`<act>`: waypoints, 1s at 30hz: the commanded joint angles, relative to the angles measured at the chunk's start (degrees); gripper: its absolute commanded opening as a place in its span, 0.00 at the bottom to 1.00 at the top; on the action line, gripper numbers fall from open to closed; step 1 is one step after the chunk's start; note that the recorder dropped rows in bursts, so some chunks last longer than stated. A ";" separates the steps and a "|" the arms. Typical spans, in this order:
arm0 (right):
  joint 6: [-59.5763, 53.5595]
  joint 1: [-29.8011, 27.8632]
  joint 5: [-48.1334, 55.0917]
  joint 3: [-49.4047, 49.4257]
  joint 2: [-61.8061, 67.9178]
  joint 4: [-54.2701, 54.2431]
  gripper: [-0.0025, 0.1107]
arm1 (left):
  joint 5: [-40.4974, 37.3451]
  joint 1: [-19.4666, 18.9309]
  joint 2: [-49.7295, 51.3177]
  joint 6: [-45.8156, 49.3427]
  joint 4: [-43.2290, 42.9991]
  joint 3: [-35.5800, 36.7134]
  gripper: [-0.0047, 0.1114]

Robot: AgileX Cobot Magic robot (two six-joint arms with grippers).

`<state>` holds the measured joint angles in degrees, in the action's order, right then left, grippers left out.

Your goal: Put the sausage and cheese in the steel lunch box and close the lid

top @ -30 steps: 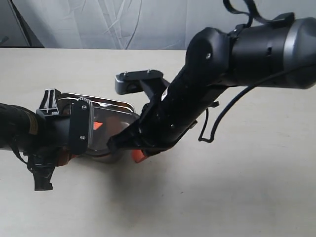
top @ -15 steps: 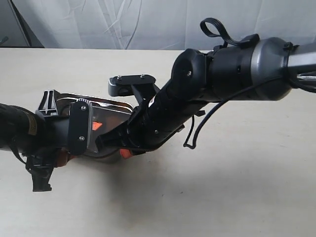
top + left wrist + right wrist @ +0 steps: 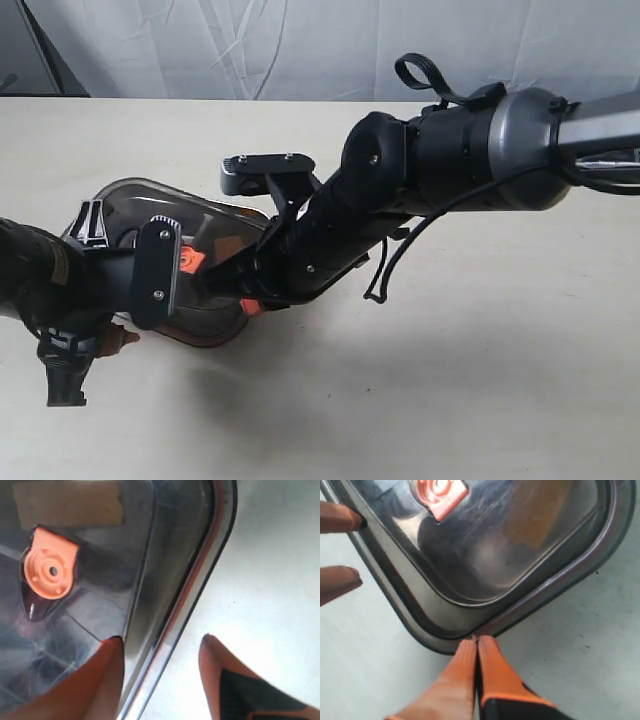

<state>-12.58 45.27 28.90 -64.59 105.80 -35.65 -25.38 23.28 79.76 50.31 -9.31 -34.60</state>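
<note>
The dark smoky lid point(image 3: 215, 240) lies flat over the steel lunch box, which shows only as a shine beneath it. Its orange valve point(image 3: 50, 570) faces up. My left gripper point(image 3: 159, 639) is open and straddles the lid's rim, one finger over the lid and the other over the table. My right gripper point(image 3: 477, 640) is shut with nothing between its fingers, the tips touching the lid's rim near a rounded corner. The sausage is hidden; the cheese shows through the lid as a tan rectangle.
The left gripper's fingers point(image 3: 337, 517) appear at the lid's left edge in the right wrist view. The right arm point(image 3: 400, 190) reaches across from the right above the beige table point(image 3: 450, 400). A grey backdrop closes the far side.
The lid, already over the shiny box earlier, still covers it. The right arm has shifted left and its shut tips have reached the lid's edge. The left arm has dropped slightly.
</note>
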 commanded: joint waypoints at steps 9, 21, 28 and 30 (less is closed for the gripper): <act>-0.32 0.02 -2.74 -0.04 -0.19 -0.51 0.02 | 0.45 0.25 -4.09 -0.33 0.17 0.38 0.44; 0.61 -4.52 18.76 -2.45 -3.19 9.87 0.02 | 5.56 0.25 -15.01 -47.14 -19.58 -1.59 0.04; 8.18 2.29 6.37 -2.45 0.65 9.51 0.02 | -19.28 -8.71 -13.03 -73.06 -22.42 -13.61 0.04; 8.73 2.89 5.28 -2.45 0.65 9.47 0.02 | -23.20 -11.27 -11.46 -69.78 -18.35 -15.24 0.04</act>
<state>-5.38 47.40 36.91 -66.79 106.47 -26.45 -42.10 14.59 66.48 -21.41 -32.25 -47.62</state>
